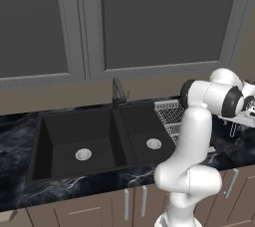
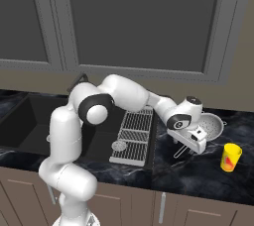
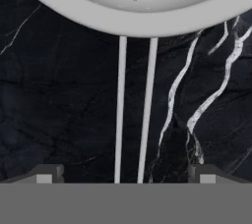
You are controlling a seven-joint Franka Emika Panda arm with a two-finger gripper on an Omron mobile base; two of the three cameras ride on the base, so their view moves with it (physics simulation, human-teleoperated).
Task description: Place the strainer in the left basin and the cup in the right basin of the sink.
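While our jaws stood wide apart with nothing in them, the gripper (image 3: pixel 126 178) hung over the strainer's (image 2: pixel 210 125) thin wire handle, one tip on each side. We saw the strainer sitting on the black surface (image 2: pixel 193 170), right of the drying rack (image 2: pixel 133 138). The yellow cup (image 2: pixel 230 157) stood near it, farther right.

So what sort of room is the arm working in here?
A kitchen, rendered rather than real: a black double sink with a faucet set in a marbled counter, a drying rack beside it, cabinets above, and a strainer and yellow cup on the counter.
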